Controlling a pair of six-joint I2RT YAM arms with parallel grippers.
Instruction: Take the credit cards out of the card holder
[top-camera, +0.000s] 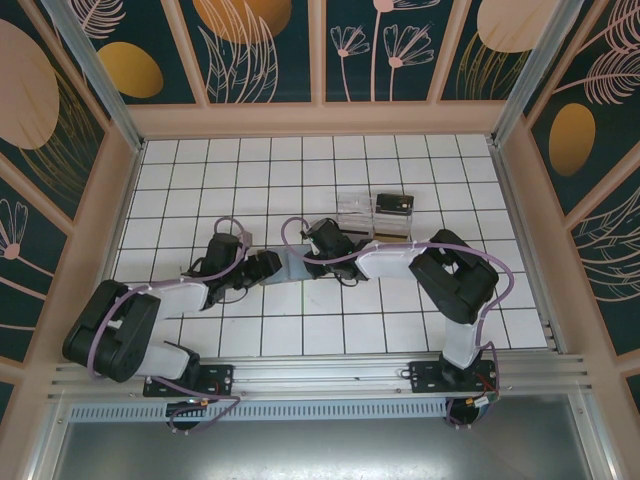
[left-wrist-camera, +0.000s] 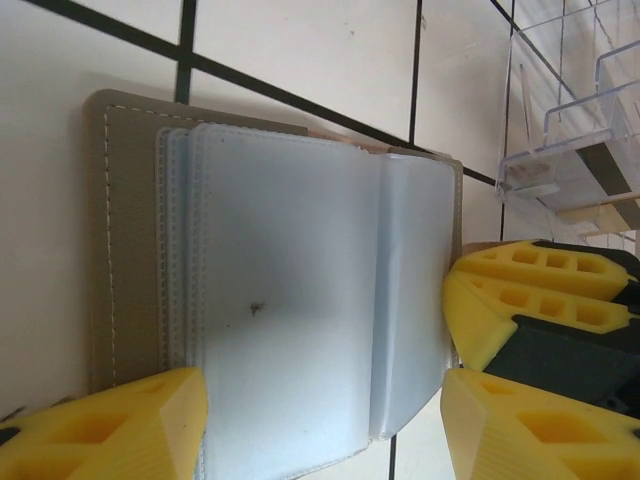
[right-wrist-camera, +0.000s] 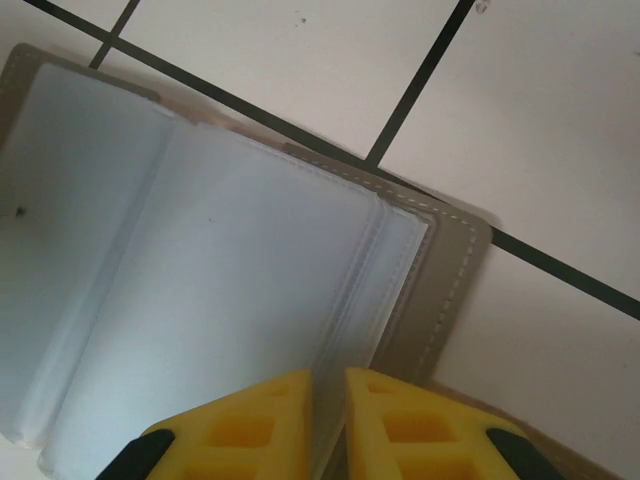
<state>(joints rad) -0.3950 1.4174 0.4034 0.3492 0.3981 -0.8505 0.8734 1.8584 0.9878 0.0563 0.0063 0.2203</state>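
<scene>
The card holder (left-wrist-camera: 290, 280) lay opened flat on the white tiled table (top-camera: 400, 320), near the clear plastic tray (left-wrist-camera: 560, 120), on the tray's side toward the arm bases and a little to its left. Its grey stitched cover faced down and its pale blue-white plastic sleeves faced up, fanned in thin layers along the edge farthest from the tray. One sleeve had a small dark speck (left-wrist-camera: 255, 308) on it.

The right gripper (right-wrist-camera: 328, 385) was at the end of the holder nearest the tray, between the two. Its yellow fingers were drawn almost together, leaving only a thin slit. From its wrist camera the edge of a sleeve ran into that slit, so it looked pinched on a sleeve of the holder.

The left gripper (left-wrist-camera: 322, 410) came in from the end away from the tray with its jaws well apart. One yellow finger sat over the grey cover and the sleeve edges, and the other was just past the holder's opposite edge. It gripped nothing, and I could not tell whether the fingers touched the holder or hung above it.

A dark credit card (top-camera: 395, 205) with a light stripe stood at the tray's far right end. Seen through the clear wall, it seemed to be inside the tray
</scene>
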